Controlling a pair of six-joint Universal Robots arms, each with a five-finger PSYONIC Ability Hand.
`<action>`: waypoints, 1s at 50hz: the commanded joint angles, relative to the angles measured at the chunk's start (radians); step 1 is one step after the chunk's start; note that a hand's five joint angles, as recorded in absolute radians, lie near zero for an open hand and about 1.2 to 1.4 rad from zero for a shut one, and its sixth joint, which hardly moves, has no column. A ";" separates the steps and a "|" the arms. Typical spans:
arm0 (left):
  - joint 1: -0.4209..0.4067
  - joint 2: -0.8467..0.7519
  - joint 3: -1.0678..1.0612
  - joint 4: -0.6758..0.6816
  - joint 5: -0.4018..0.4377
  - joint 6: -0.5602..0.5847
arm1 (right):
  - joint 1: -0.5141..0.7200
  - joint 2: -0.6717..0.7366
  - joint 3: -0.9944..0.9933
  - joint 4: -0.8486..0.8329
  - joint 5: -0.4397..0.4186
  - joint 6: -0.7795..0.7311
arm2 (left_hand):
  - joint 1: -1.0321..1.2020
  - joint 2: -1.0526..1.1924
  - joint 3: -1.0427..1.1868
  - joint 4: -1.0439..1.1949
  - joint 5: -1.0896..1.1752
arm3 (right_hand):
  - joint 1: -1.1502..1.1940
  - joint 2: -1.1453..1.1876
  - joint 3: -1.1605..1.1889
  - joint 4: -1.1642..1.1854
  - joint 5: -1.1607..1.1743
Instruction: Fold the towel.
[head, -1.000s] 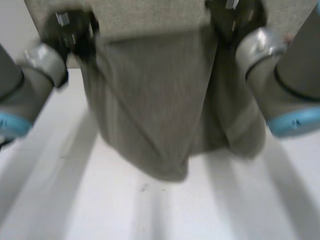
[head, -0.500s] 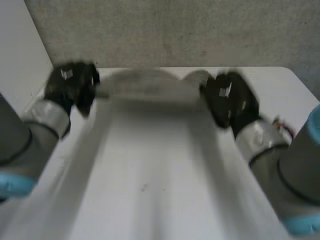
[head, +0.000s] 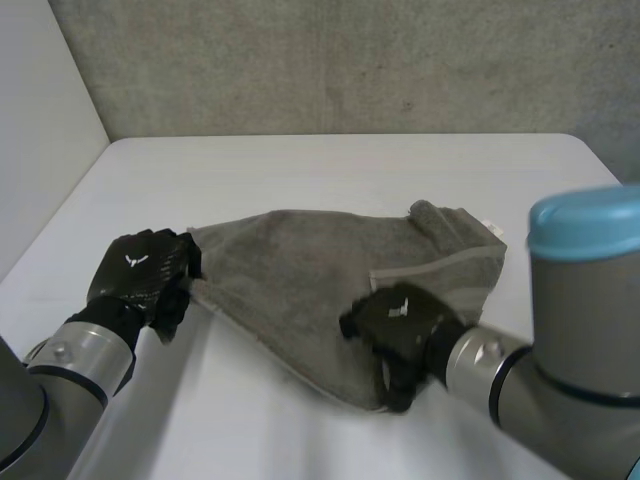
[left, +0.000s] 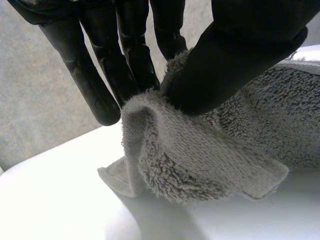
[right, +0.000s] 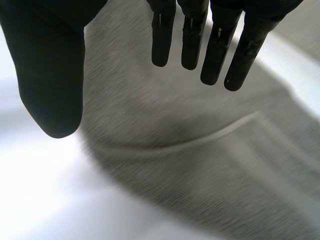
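Observation:
A grey towel (head: 320, 275) lies crumpled and partly folded in the middle of the white table (head: 300, 160). My left hand (head: 145, 275) is at the towel's left corner, and its thumb and fingers (left: 125, 55) pinch that corner of the towel (left: 200, 150). My right hand (head: 395, 325) hovers over the towel's near right part. Its fingers (right: 217, 45) and thumb are straight and spread above the towel (right: 200, 150), holding nothing.
A grey wall (head: 350, 60) stands behind the table's far edge. A white wall (head: 40, 130) rises at the table's left side. Bare tabletop lies around the towel, most of it beyond the towel and near the front.
Both arms swung the towel down from in front of the camera and laid it on the table. The right hand let go and opened. The left hand kept its pinch.

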 joint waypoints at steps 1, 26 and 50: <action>0.001 0.037 -0.022 0.001 0.010 0.000 | -0.070 -0.034 -0.106 -0.023 0.019 -0.016 | 0.221 0.180 0.182 0.177 0.195 | 0.052 0.002 0.008 0.013 0.015; 0.009 0.083 -0.058 0.005 0.013 0.000 | -0.071 0.478 -0.595 -0.024 -0.012 -0.412 | 0.221 0.180 0.182 0.177 0.195 | 0.181 0.131 0.137 0.142 0.144; 0.017 0.078 -0.071 0.022 0.025 0.000 | -0.082 0.659 -0.692 -0.036 -0.023 -0.515 | 0.221 0.180 0.182 0.177 0.195 | 0.351 0.301 0.307 0.313 0.314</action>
